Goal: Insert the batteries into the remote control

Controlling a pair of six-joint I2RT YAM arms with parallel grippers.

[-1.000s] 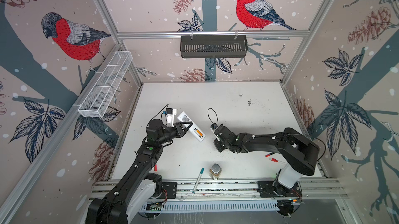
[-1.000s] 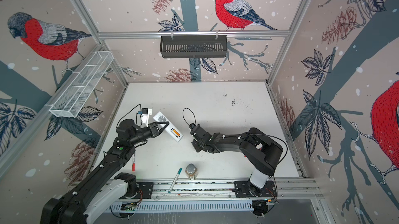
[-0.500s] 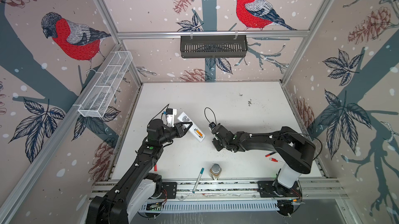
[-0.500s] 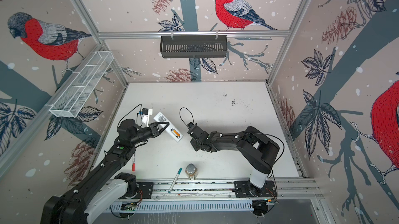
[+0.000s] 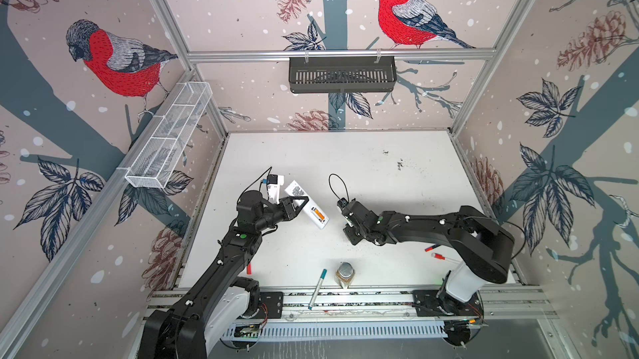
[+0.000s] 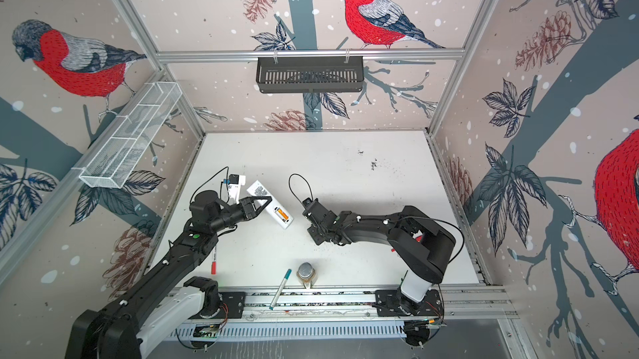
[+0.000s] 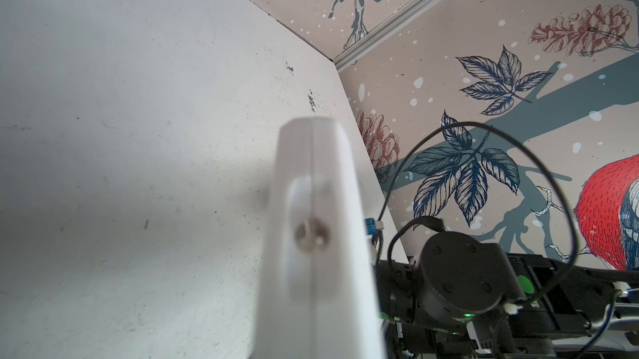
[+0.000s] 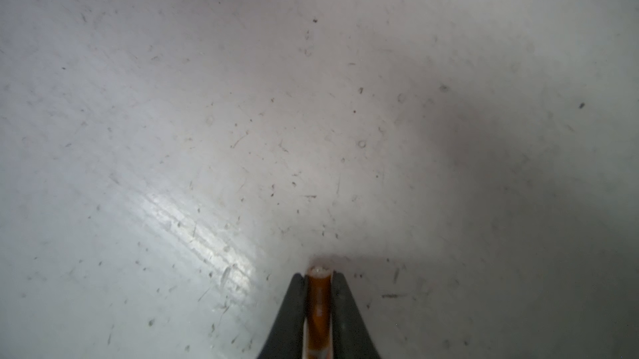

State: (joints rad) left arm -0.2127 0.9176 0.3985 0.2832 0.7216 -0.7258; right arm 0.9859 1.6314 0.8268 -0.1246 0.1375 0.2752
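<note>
Left of the table's [image 5: 345, 167] middle, in both top views, the remote control [image 5: 294, 190] is clamped in the left gripper [image 5: 302, 200], with one dark triangular finger laid over its back about midway along. It is a slim white bar set slantwise, back upward, with one end toward the far left and the other toward the near right. A black-and-white QR-code label covers the far-left end. Near the other end the battery bay is uncovered, and a seated battery [image 5: 321, 216] shows in it as a short orange strip with a pale tip, lengthwise along the remote. In the left wrist view the remote is close and blurred: a pale slab with a seam down it and a small round metallic spot.

Well apart from the remote, to the right, the right arm [image 5: 415, 224] reaches toward the middle. In the right wrist view the right gripper [image 8: 320, 275] is closed on an orange battery [image 8: 318, 305], its two dark fingers pressed to the cell's sides. The cell is a glossy orange cylinder whose pale end points at the table, close to the surface; whether it touches I cannot tell.

Along the near edge stand a silver-lidded jar [image 5: 344, 272] and a teal-capped marker [image 5: 317, 288].
</note>
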